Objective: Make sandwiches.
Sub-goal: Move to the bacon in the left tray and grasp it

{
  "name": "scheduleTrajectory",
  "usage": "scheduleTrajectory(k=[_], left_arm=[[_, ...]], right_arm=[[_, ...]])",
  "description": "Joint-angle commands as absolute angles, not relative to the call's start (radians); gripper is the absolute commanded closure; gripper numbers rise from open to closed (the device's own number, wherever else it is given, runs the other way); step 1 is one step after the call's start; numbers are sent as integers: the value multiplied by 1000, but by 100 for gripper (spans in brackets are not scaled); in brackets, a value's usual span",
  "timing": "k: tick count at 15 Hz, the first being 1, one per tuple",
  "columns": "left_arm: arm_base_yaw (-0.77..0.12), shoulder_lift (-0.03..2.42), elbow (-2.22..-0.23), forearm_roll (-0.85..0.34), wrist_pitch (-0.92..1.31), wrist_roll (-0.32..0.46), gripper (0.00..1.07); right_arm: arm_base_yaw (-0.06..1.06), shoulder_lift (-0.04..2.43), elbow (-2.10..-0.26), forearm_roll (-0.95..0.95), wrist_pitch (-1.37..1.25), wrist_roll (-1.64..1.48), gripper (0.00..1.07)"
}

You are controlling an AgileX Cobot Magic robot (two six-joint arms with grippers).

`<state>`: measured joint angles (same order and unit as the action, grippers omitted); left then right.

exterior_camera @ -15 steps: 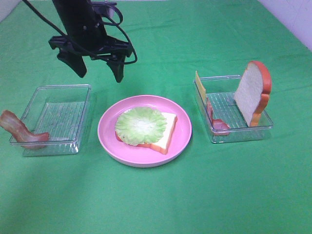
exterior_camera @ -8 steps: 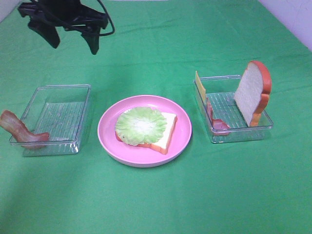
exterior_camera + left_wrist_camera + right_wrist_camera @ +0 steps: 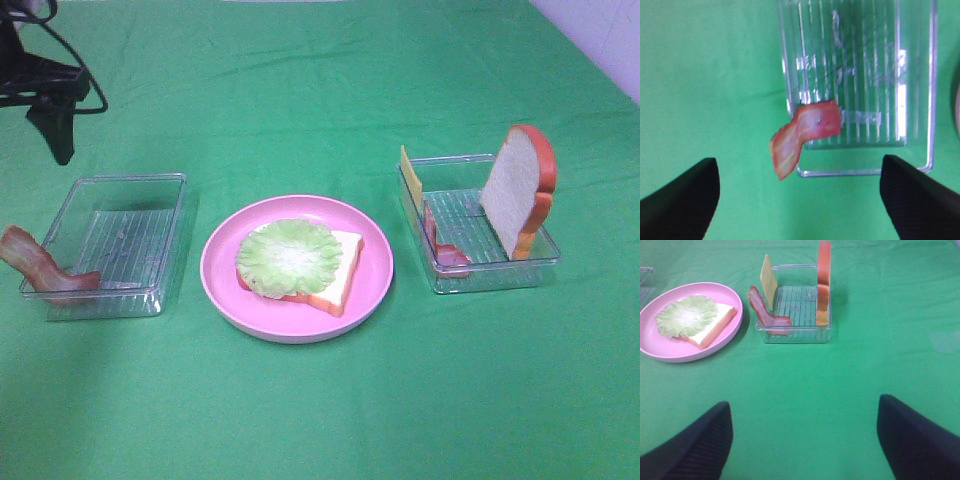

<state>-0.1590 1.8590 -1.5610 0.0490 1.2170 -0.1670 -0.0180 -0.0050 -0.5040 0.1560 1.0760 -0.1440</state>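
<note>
Left hand (image 3: 799,205) hangs wide open and empty above the desk, its two dark fingers (image 3: 685,200) spread far apart with nothing between them; in the high view only one finger shows, at the far left edge, beyond the left tray (image 3: 178,215). Beneath this hand a bacon strip (image 3: 805,132) lies across the wall of that clear tray near a corner, one end on the ribbed floor inside, the other curling out over the green cloth (image 3: 400,400). The right hand (image 3: 802,440) is likewise fully open and holds nothing, well apart from all the food. At the middle of the desk sits the pink plate (image 3: 375,275), and on it a bread slice (image 3: 343,268) lies flat with a lettuce leaf (image 3: 290,257) on top, covering most of it. To the right of the plate stands the right tray (image 3: 495,275). Inside it a second bread slice (image 3: 515,195) stands upright, leaning against the tray's right wall, a cheese slice (image 3: 410,178) stands on edge at the far left corner, and a second bacon strip (image 3: 445,255) leans along the left wall, its lower end on the tray floor.
</note>
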Motion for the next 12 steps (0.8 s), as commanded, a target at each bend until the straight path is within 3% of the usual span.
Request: scheduleTrajectory(k=[1,7,12], left_arm=[[-138,1828,-1443,56,1281,-179,23],[-138,1831,-1251,32,1071,-227,24],[-138,1901,-1245,0,979,-227,39]], right_arm=[[-23,-13,-504,160,1067,-160,32],[-23,-13,-504,160,1067,-160,32],[-23,-13,-504,160,1067,-160,32]])
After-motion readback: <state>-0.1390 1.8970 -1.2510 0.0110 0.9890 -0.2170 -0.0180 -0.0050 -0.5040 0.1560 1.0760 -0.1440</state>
